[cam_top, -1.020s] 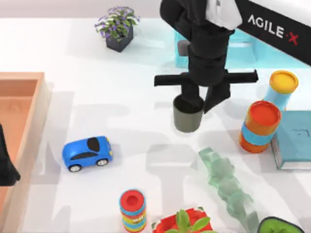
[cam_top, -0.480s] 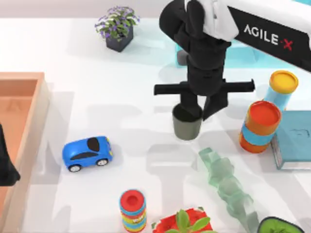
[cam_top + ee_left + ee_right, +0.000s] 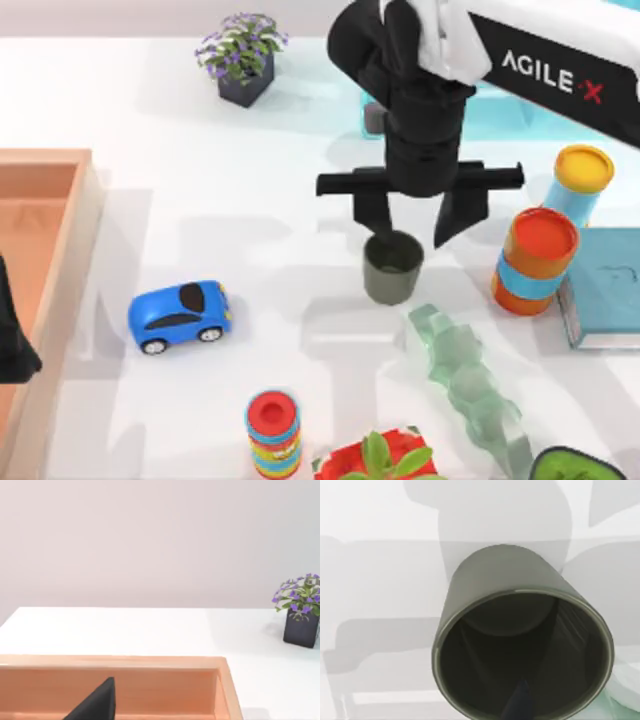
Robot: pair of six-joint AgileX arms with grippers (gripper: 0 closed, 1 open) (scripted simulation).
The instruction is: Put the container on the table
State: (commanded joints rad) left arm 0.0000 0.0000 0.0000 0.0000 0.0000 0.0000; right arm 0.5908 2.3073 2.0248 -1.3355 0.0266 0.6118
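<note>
Table: container beneath right gripper.

- Large flat white table carries everything; grey shadows fall across its middle.
- Small grey-olive cup-like container stands upright on the table, centre-right, dark hollow facing up.
- Light wooden tray sits at the left edge.
- Dark square pot of purple flowers near the far edge.
- Blue toy car left of centre.
- Red-topped striped can at the near edge, beside a red pot with a green plant.
- Translucent green ridged bottle lies on its side, near right.
- Orange-lidded can with blue band and yellow-lidded light-blue can stand at right, beside a teal book.
- Turquoise shelf unit at the far right.
</note>
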